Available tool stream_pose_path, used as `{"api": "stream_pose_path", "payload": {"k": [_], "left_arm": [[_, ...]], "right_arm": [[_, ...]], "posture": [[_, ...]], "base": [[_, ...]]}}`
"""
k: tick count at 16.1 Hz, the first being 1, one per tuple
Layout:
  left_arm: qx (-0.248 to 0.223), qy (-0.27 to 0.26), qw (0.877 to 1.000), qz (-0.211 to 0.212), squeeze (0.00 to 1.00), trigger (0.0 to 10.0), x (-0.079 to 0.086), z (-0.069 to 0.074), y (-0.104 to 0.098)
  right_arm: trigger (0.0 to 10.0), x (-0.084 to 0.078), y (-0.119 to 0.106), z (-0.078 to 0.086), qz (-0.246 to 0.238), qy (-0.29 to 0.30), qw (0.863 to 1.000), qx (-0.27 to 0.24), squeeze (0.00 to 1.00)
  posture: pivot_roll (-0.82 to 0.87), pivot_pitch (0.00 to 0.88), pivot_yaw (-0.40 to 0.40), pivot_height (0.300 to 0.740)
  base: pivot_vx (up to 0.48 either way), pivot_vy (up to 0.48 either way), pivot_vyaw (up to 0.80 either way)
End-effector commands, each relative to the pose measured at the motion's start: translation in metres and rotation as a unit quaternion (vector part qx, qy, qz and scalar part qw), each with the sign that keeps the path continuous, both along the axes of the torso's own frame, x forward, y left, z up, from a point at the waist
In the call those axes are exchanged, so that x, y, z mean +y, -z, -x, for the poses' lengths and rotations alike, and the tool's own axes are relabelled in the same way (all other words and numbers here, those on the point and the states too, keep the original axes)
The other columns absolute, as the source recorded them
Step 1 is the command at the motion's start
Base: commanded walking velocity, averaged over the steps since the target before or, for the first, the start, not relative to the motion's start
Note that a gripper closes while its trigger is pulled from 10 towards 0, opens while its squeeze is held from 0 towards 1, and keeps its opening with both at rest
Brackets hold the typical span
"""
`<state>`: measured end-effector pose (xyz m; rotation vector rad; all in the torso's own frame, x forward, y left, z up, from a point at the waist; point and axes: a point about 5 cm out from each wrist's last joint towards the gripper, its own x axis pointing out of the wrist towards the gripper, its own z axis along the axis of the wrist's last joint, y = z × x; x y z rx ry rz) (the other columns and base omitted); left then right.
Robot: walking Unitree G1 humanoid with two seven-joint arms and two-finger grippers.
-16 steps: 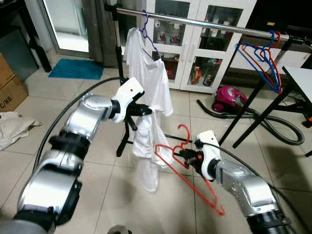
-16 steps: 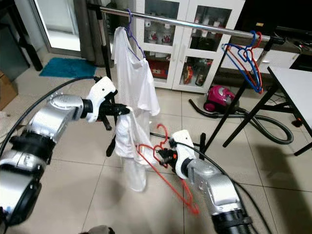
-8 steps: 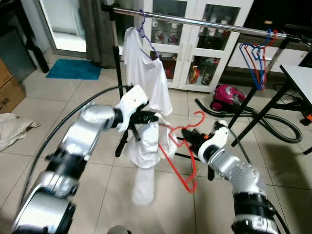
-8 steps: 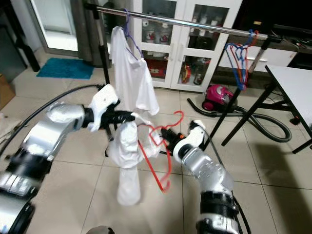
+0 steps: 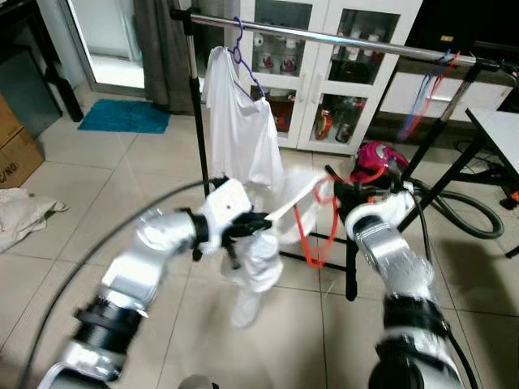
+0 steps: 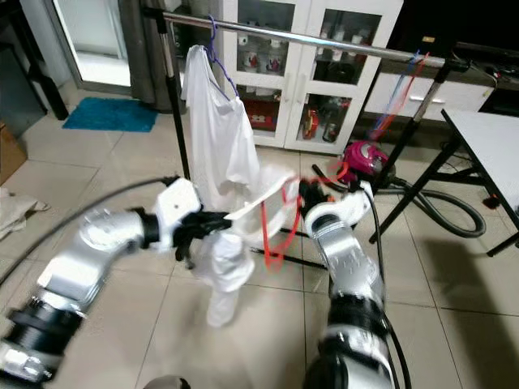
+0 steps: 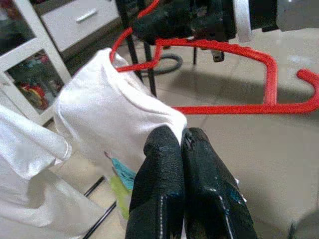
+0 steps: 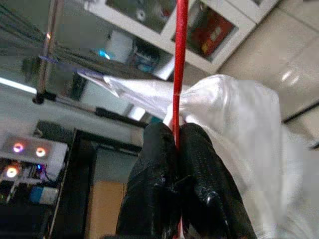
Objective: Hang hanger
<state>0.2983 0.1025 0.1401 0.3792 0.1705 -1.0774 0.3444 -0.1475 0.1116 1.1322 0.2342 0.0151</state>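
Below the clothes rail [image 5: 324, 36], left pincer [image 7: 180, 144] pinches a white shirt [image 5: 258, 258]; right pincer [image 8: 175, 137] grips the red hanger [image 5: 312, 235] beside it.

This is a room in a home, probably a living or utility area. The floor [image 5: 73, 174] has pale square tiles. A metal clothes rail [image 5: 340, 42] stands in the middle, and a white shirt [image 5: 239, 126] hangs on it. Behind it is a white cabinet [image 5: 324, 73] with glass doors and small household things inside. A pink vacuum cleaner [image 5: 375, 156] lies on the floor, a blue mat [image 5: 123, 116] is near a doorway, and a cardboard box [image 5: 18, 142] stands on the left.
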Motion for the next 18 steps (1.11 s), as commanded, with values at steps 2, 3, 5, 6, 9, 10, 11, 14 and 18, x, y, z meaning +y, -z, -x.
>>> {"api": "stream_pose_path", "payload": {"k": [2, 3, 5, 6, 9, 10, 11, 14, 18], "left_arm": [[-0.007, 0.018, 1.0, 0.003, 0.0, 10.0, -0.02, 0.01, 0.007], [-0.005, 0.03, 0.999, 0.038, 0.0, 10.0, -0.031, 0.013, -0.001], [0.006, 0.052, 0.996, 0.074, 0.0, 10.0, -0.042, 0.018, -0.009], [0.008, 0.063, 0.995, 0.084, 0.0, 10.0, -0.048, 0.021, -0.01], [0.028, 0.09, 0.984, 0.154, 0.0, 10.0, -0.063, 0.032, -0.027], [0.036, 0.095, 0.977, 0.186, 0.0, 10.0, -0.068, 0.035, -0.037], [0.042, 0.09, 0.974, 0.205, 0.0, 10.0, -0.07, 0.034, -0.043], [0.009, -0.001, 0.986, 0.166, 0.0, 10.0, -0.056, 0.006, -0.043], [-0.008, 0.043, 0.999, -0.029, 0.0, 10.0, -0.05, 0.016, 0.002]], "right_arm": [[10.0, 0.007, -0.009, -0.013, 0.024, 0.031, 0.999, -0.005, 0.0], [10.0, 0.01, -0.008, -0.018, 0.044, 0.045, 0.998, 0.001, 0.0], [10.0, 0.012, -0.005, -0.023, 0.04, 0.066, 0.997, 0.022, 0.0], [10.0, 0.013, -0.004, -0.025, 0.039, 0.076, 0.996, 0.026, 0.0], [10.0, 0.015, -0.003, -0.028, 0.057, 0.089, 0.994, 0.034, 0.0], [10.0, 0.016, -0.002, -0.028, 0.06, 0.094, 0.993, 0.038, 0.0], [10.0, 0.016, 0.0, -0.027, 0.062, 0.094, 0.993, 0.041, 0.0], [10.0, 0.022, 0.009, -0.022, 0.073, 0.076, 0.994, 0.043, 0.0], [10.0, 0.025, -0.002, -0.021, -0.001, 0.041, 0.999, 0.011, 0.0]], "posture": [[0.14, 0.0, -0.038, 0.74], [0.14, 0.0, -0.036, 0.74], [0.15, 0.0, -0.036, 0.74], [0.15, 0.0, -0.036, 0.74], [0.15, 0.0, -0.035, 0.74], [0.15, 0.0, -0.035, 0.74], [0.15, 0.0, -0.036, 0.74], [0.15, 0.0, -0.039, 0.74], [0.14, 0.0, -0.037, 0.74]], "base": [[0.0, 0.0, 0.0], [0.0, 0.0, 0.0], [0.0, 0.0, 0.0], [0.0, 0.0, 0.0], [0.0, 0.0, 0.0], [0.0, 0.0, 0.0], [0.0, 0.0, 0.0], [0.0, 0.0, 0.0], [0.0, 0.0, 0.0]]}}
